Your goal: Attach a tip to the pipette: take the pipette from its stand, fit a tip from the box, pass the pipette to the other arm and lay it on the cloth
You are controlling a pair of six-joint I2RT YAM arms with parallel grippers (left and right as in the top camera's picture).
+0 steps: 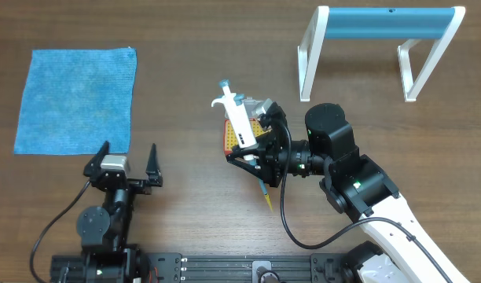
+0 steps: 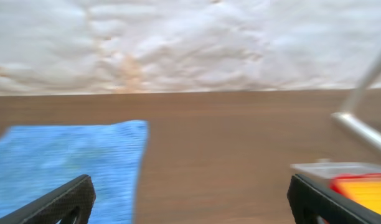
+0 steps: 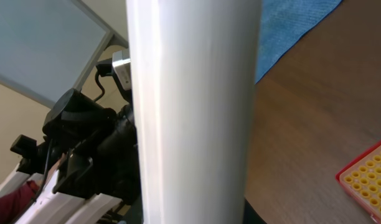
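From above, my right claw (image 1: 250, 148) is clenched on the tilted pipette (image 1: 239, 118), yellow tip (image 1: 266, 198) fitted, near the tip box (image 1: 231, 135). My right wrist view puts its white barrel right up close. My left wrist view catches a crinkled white wall (image 2: 190, 43) behind the brown tabletop (image 1: 193, 212). My left claw (image 1: 129, 149) gapes wide, empty, beside the blue cloth (image 1: 75, 102).

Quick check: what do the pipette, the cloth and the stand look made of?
The pipette looks like smooth white plastic, with an even sheen. The cloth seems a microfibre-like fabric: fine ribbed texture, wavy edges. The stand: white frame, painted metal or plastic, with a matte blue bar.
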